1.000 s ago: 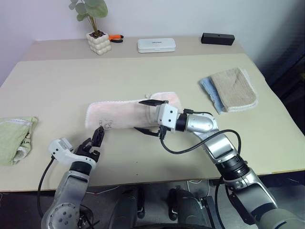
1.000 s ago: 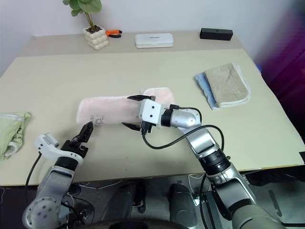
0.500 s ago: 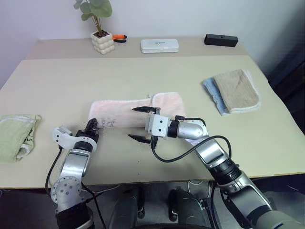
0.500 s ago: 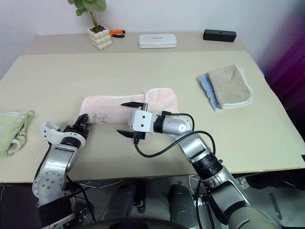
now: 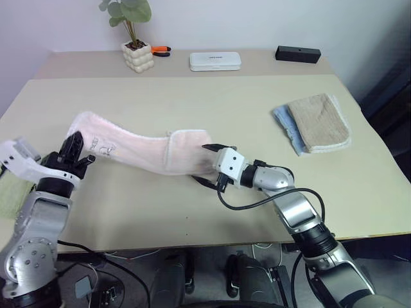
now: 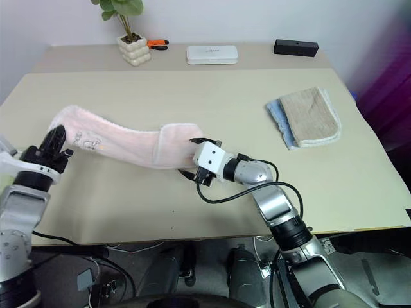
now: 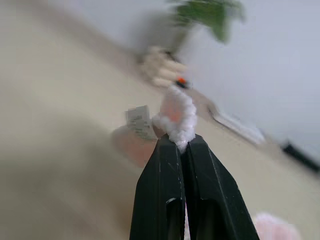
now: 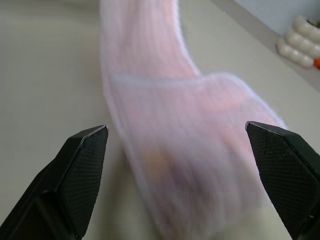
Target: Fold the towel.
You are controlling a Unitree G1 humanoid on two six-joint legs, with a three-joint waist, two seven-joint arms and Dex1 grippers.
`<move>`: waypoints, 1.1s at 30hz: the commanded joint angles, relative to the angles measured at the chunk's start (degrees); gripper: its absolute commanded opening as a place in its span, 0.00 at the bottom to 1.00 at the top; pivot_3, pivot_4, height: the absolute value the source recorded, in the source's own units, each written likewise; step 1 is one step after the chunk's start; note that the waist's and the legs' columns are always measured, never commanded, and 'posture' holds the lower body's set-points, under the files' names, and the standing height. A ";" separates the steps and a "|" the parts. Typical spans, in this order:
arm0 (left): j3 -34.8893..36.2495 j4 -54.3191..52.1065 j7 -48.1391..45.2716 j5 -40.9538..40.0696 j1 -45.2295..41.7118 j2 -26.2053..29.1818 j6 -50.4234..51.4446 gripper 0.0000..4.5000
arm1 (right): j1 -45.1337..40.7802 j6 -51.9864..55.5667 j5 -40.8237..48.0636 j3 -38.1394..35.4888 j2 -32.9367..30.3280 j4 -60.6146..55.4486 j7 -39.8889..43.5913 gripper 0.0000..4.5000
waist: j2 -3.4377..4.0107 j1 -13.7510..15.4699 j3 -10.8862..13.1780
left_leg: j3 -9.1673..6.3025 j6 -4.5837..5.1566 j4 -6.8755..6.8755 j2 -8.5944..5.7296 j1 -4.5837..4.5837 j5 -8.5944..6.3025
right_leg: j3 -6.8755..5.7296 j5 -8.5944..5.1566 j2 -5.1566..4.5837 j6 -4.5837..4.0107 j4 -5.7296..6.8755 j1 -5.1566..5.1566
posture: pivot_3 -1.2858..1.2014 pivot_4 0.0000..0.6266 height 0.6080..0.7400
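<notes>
Your left gripper (image 5: 72, 146) is pinched tight on the scalloped end of the towel (image 5: 144, 153), holding that end raised off the table (image 5: 212, 96). The towel slopes down rightward to its folded portion, where your right gripper (image 5: 207, 165) sits with fingers spread wide.

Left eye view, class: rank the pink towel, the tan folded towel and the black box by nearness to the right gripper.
1. The pink towel, right at the right gripper.
2. The tan folded towel, to its right.
3. The black box, at the far edge.
</notes>
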 commanded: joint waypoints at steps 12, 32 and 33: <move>-35.17 5.58 -20.95 23.23 -15.54 -0.38 2.92 0.01 | -0.58 -0.51 0.59 -1.74 -0.16 -2.11 -1.57 1.00 | 0.01 -0.10 0.01 | 0.22 -0.03 -0.09 0.22 0.00 0.09 | 0.18 0.10 0.28 0.18 0.05 -0.11 | 0.52 0.24 0.96; -17.88 -0.43 -27.09 9.55 -10.28 -1.76 11.56 0.78 | -1.62 -0.20 4.76 -7.31 -7.55 -0.90 3.19 0.81 | 0.01 -0.24 0.02 | 0.20 0.06 0.04 0.33 -0.03 0.08 | 0.20 0.11 0.28 0.19 0.07 -0.10 | 0.52 0.24 0.96; -15.16 -0.76 -26.73 8.09 -9.51 -1.23 11.34 0.78 | -1.70 -0.15 5.28 -7.66 -8.31 -0.78 4.06 0.71 | 0.01 -0.24 0.02 | 0.19 0.06 0.04 0.33 -0.02 0.08 | 0.20 0.11 0.28 0.19 0.08 -0.09 | 0.52 0.24 0.96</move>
